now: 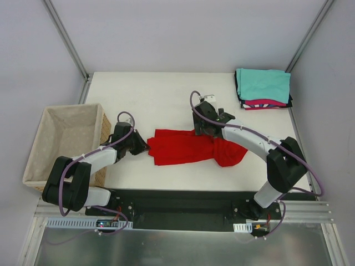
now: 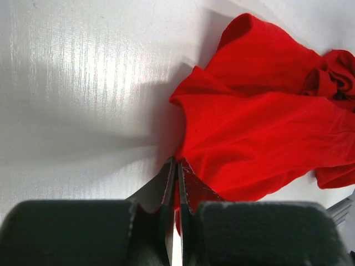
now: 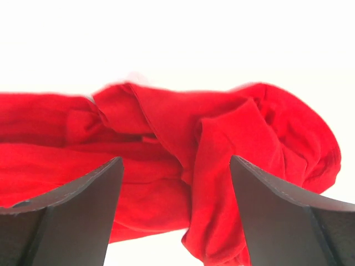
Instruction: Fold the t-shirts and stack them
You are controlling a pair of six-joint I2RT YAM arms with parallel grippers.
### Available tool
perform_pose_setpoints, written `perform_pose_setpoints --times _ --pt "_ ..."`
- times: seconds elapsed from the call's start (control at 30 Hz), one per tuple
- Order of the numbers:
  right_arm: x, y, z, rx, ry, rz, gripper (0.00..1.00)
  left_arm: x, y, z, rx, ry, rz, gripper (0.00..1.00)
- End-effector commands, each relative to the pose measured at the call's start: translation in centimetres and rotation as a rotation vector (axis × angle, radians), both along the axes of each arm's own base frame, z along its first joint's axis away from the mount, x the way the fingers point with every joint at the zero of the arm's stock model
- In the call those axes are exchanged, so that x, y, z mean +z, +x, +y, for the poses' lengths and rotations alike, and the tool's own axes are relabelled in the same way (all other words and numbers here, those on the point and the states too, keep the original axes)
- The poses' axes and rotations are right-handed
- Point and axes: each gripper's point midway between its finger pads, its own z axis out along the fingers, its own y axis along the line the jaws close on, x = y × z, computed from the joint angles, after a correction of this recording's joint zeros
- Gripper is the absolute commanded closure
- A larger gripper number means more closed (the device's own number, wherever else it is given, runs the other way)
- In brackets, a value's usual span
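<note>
1. White counter (image 1: 166, 88) fills the scene, closed in by pale walls, with both arm bases bolted along its near edge.
2. Nearest on the left, the left gripper (image 2: 176, 163) has its fingers pressed together. A sliver of red shows between them, so I judge it is pinching the left edge of the red t-shirt (image 1: 183, 147).
3. That shirt lies mid-counter with its long axis running left to right. Its left part is fairly flat and its right end is bunched into a lump.
4. The right gripper (image 3: 176, 166) stands over the shirt's middle beside the bunched end. Its fingers are wide apart, with the rumpled cloth just beyond them and nothing gripped.
5. The right arm is the nearer one to the lump, so spreading it likely falls to that arm.
6. A wicker basket (image 1: 72, 107) sits at the left edge.
7. Farthest, in the right back corner, a stack of folded t-shirts (image 1: 263, 88) waits, teal on top.
8. No brand, label or writing is legible anywhere.
</note>
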Motion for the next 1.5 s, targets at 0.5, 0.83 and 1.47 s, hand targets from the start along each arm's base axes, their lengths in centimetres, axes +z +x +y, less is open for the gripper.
perform_pose_setpoints --times 0.5,0.83,1.47 --pt "-2.7 3.6 4.3 0.064 0.035 0.097 0.23 1.5 0.9 0.1 -0.012 0.013 -0.059 1.0" --pt "-4.0 4.0 1.9 0.013 0.057 0.112 0.36 1.3 0.9 0.1 -0.013 0.018 -0.051 1.0" --pt "-3.4 4.3 0.4 -0.037 0.074 0.109 0.99 1.5 0.9 0.2 -0.011 0.018 -0.052 1.0"
